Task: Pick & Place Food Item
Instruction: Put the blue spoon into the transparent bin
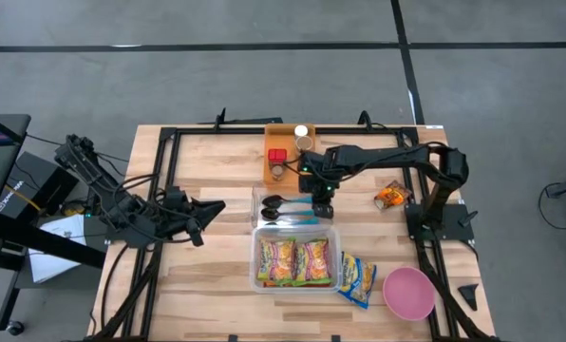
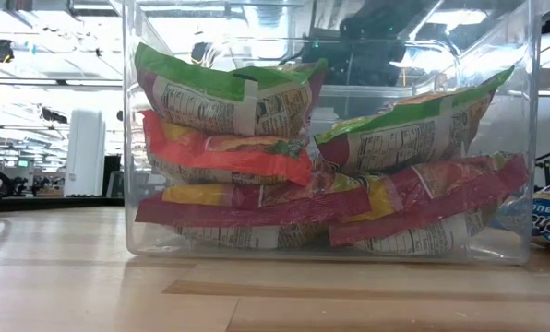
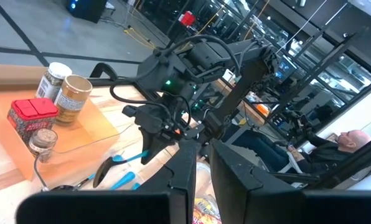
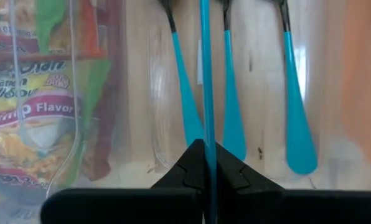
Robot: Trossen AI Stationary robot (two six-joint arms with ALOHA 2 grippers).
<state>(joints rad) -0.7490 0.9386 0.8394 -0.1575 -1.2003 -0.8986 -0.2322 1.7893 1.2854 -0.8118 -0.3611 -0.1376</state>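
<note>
My right gripper, clamped on a teal utensil, hangs over the cutlery tray. Noodle packets fill the bin at six o'clock; two packets remain outside. Left gripper, nearly shut, idles at nine.

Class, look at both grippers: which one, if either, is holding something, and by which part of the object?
The right gripper is shut on a blue-handled utensil, pinching its thin handle edge-on. The left gripper holds nothing.

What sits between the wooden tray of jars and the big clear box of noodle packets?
A smaller clear tray holding blue-handled spoons, seen in the high view. The right gripper, shut on a spoon handle, hangs over it.
</note>
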